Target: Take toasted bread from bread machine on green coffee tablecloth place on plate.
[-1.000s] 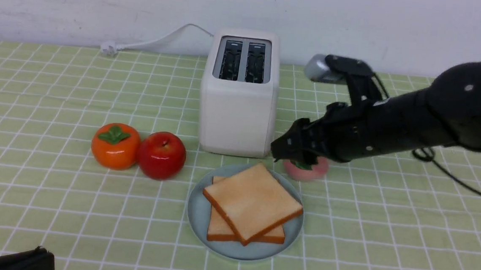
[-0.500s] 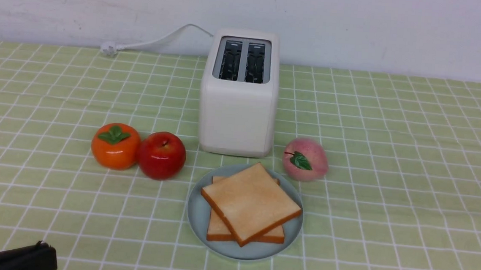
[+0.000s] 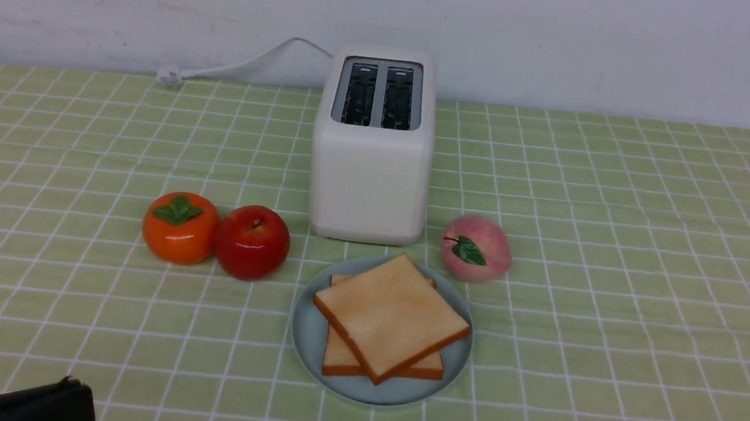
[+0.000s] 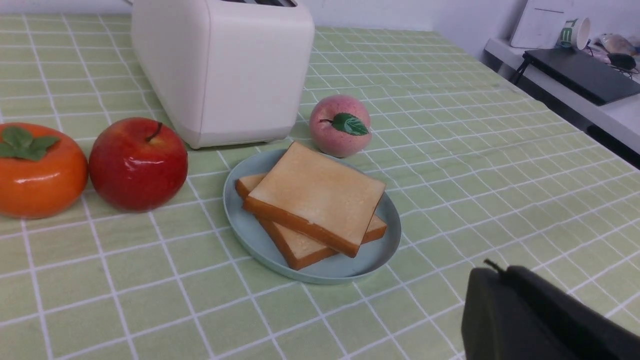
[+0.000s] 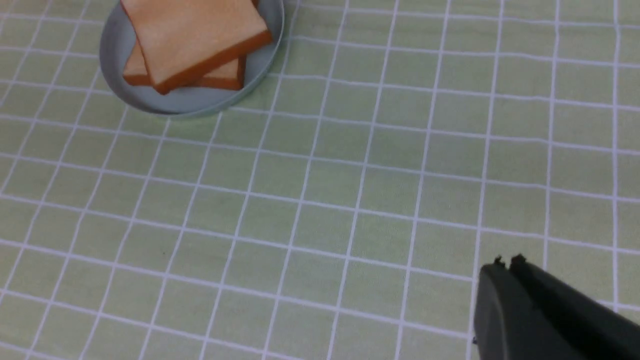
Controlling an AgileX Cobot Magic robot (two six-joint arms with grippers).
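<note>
On the green coffee tablecloth (image 3: 605,319), near the middle of the front view, items as follows.

Plate (image 3: 307,338): round, pale blue-green, low rim, lying flat on the cloth just in front of the bread machine.

Toasted bread (image 3: 390,317): two slices, both on the plate, stacked flat. The upper one is turned corner-wise over the lower (whose crust shows along the near edge and at one back corner).

Bread machine (image 3: 371,170): white, boxy, upright, two grey slots facing up. Its power cord (image 3: 247,63) trails off toward the robot's left along the wall (image 3: 558,38).

Orange fruit (image 3: 179,226) with a green leaf cap, touching a red apple (image 3: 252,241): both to the left of the plate.

Peach (image 3: 476,248) with a green leaf: just beside the plate's far right rim, near the bread machine's corner.

Left tool (image 4: 495,270): low at the near left edge, jaws pressed together, grasping nothing.

Right tool (image 5: 507,262): seen only in its own wrist view, over bare cloth, well apart from the plate, jaws clenched on nothing.
</note>
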